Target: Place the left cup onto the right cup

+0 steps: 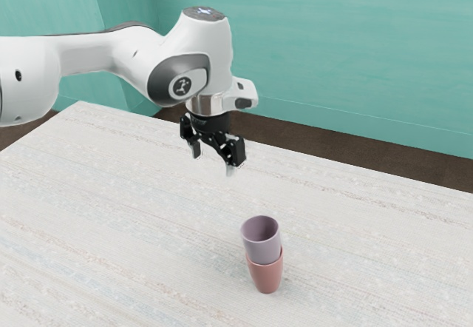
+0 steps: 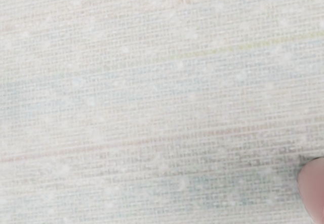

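Jaws spread, empty, well above lilac cup point(image 1: 260, 238) nested in pink cup point(image 1: 265, 274).

The table point(image 1: 111, 216) had a matt, finely woven, cloth-like surface, off-white with faint coloured threads. The mauve cup point(image 1: 260, 237) and pink cup point(image 1: 266, 275) appeared smooth and matt, like plastic. The arm point(image 1: 89, 53) had a smooth, slightly glossy white shell; its wrist collar point(image 1: 203, 105) looked like polished metal. The gripper point(image 1: 214, 158) was matt black.
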{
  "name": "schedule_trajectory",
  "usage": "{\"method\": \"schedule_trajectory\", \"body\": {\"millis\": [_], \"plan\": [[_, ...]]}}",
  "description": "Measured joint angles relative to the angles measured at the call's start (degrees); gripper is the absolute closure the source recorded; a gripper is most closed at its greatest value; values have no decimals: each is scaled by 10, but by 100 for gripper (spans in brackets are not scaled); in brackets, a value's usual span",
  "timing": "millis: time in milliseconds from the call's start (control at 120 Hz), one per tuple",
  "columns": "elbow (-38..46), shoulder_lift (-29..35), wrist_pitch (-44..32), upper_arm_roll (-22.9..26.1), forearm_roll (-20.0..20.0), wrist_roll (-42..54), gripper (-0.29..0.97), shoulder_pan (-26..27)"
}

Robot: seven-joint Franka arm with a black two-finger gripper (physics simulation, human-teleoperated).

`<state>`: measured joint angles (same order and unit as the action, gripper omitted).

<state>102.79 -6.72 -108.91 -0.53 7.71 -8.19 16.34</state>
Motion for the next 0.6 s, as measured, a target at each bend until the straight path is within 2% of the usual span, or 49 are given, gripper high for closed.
{"method": "schedule_trajectory", "body": {"millis": [225,600], "plan": [[-10,4,3,-35,-4,101,0,0],[-43,20,46,-38,-9,203,0,1]]}}
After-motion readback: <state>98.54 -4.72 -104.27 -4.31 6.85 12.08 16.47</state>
